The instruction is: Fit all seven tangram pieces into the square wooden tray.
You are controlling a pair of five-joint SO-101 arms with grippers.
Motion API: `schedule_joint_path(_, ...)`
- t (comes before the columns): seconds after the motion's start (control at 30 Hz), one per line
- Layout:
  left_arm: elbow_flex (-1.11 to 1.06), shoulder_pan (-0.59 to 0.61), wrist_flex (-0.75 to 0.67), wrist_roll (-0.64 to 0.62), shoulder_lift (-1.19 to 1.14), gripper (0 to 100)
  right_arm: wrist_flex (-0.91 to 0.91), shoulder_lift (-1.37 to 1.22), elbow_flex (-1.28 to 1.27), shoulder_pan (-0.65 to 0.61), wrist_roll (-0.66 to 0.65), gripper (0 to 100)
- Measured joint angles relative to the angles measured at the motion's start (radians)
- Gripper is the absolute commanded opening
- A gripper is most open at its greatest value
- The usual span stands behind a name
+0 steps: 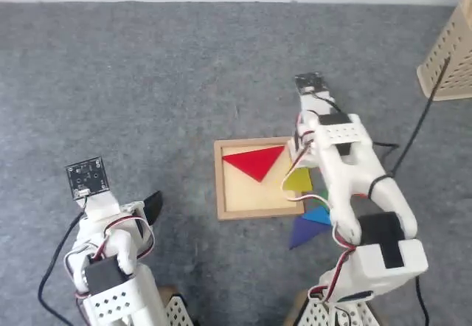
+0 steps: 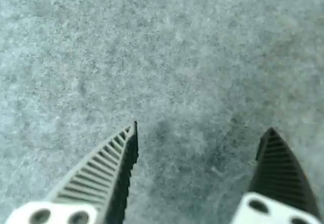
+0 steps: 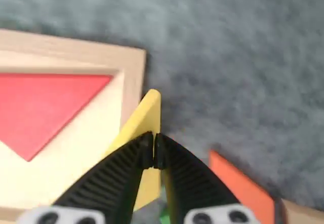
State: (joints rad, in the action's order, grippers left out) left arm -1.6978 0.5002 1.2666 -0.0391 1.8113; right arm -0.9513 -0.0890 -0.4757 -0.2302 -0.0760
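Right pincer, tips together, above yellow piece straddling tray rim.

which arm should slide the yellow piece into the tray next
Right. The right gripper is shut directly over the yellow piece, which lies against the tray at its rim. The left gripper hangs open over bare carpet, well away from the tray and the pieces.

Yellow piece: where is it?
In the high view, the yellow piece sits at the right rim of the tray, red piece to its left; the right gripper is over it.
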Motion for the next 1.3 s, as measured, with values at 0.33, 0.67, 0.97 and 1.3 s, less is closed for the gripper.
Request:
schedule_joint_path(0.33,0.000,0.000,0.000,0.000,0.000,35,0.054,-0.002,0.018,-0.161,0.002,2.4)
schedule_joint_path(0.67,0.000,0.000,0.000,0.000,0.000,35,0.054,-0.002,0.018,-0.256,0.002,2.4)
schedule_joint_path(0.97,0.000,0.000,0.000,0.000,0.000,35,0.054,0.192,-0.115,-0.265,0.002,8.7)
schedule_joint_path(1.3,0.000,0.000,0.000,0.000,0.000,35,0.052,0.325,-0.241,-0.382,0.071,14.8)
